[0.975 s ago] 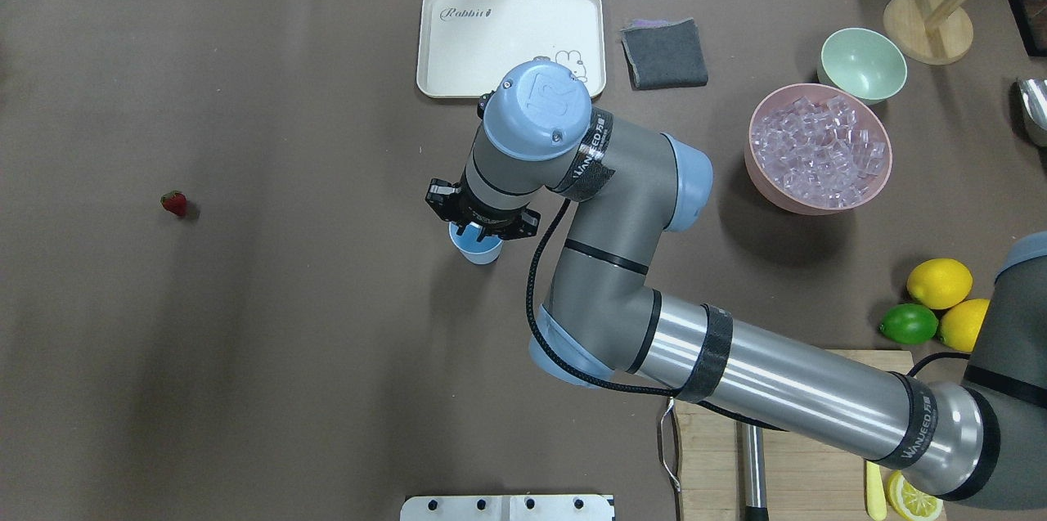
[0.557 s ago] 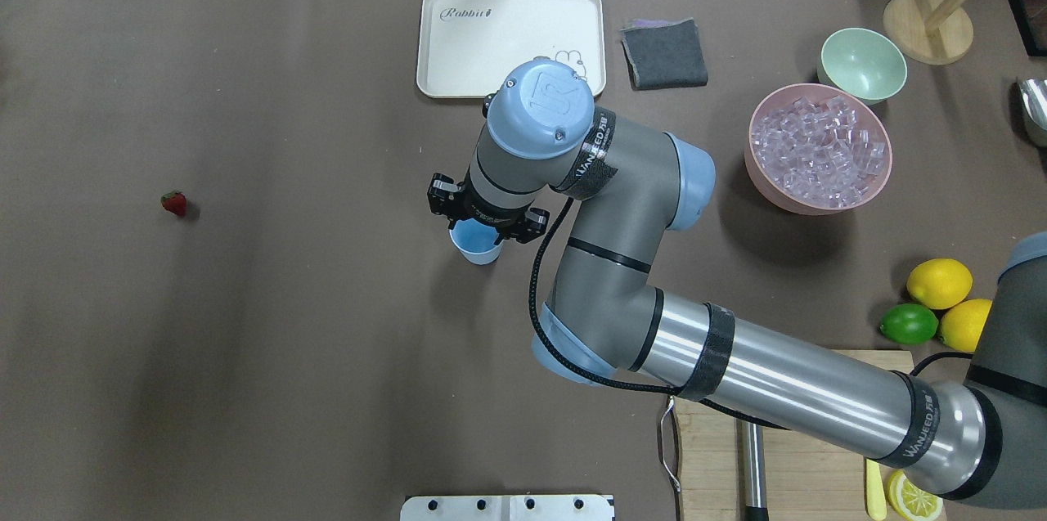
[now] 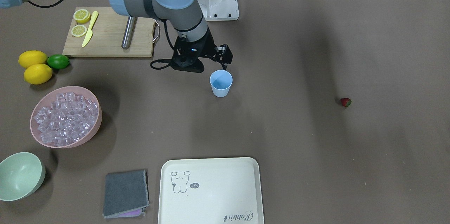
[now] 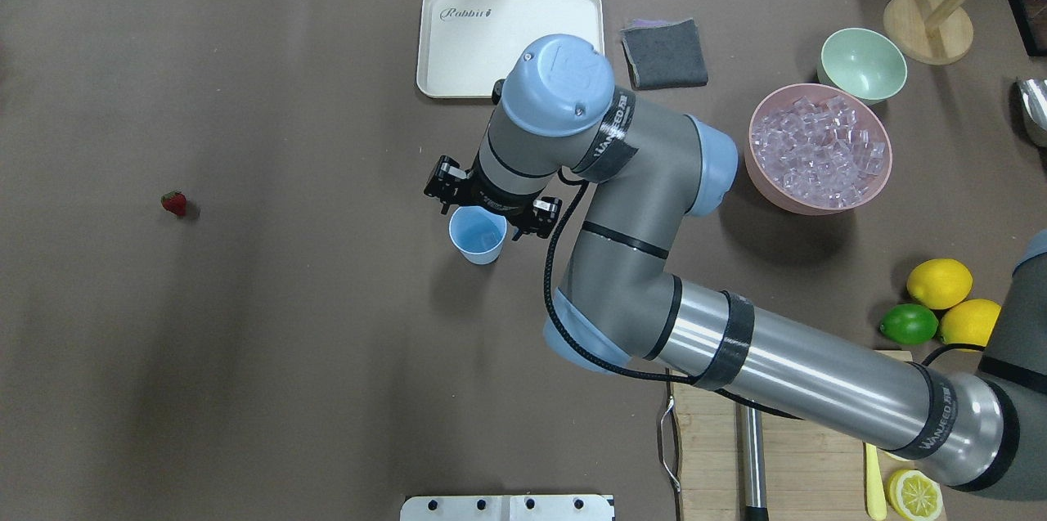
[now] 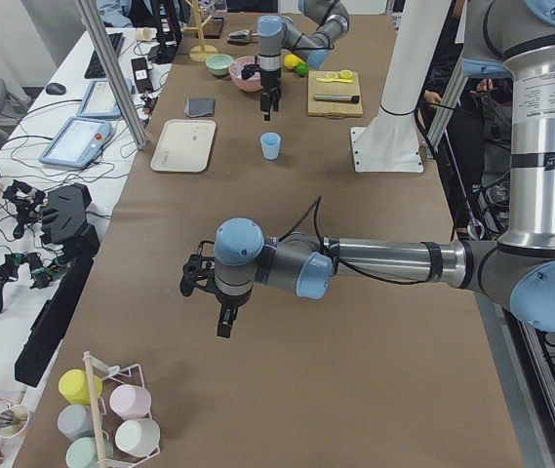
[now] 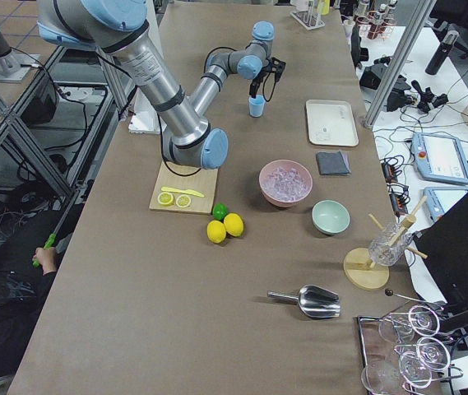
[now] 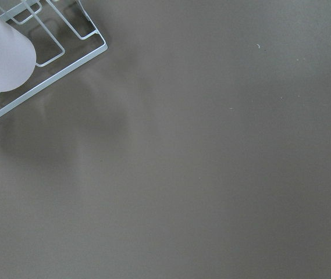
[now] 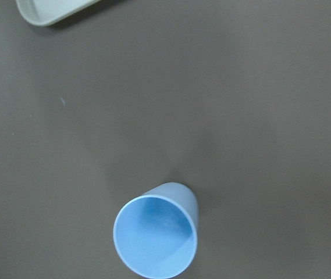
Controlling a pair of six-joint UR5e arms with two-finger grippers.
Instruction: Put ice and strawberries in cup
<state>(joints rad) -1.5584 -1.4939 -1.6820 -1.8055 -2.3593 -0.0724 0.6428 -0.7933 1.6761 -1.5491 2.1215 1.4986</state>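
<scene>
Brown table [image 4: 245, 357], overhead view: cup [image 4: 478, 236] upright, empty; right gripper [image 4: 489, 206] just above rim, fingers spread, holding nothing; strawberry [image 4: 173, 203] well apart; ice [image 4: 820, 149] heaped in pink bowl [image 4: 765, 190]. Left-side view: left gripper [image 5: 220, 310] over bare table, finger state cannot be told. Judged: nothing loaded yet.

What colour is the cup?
The cup is pale blue, inside and out. The right wrist view shows it best.
</scene>
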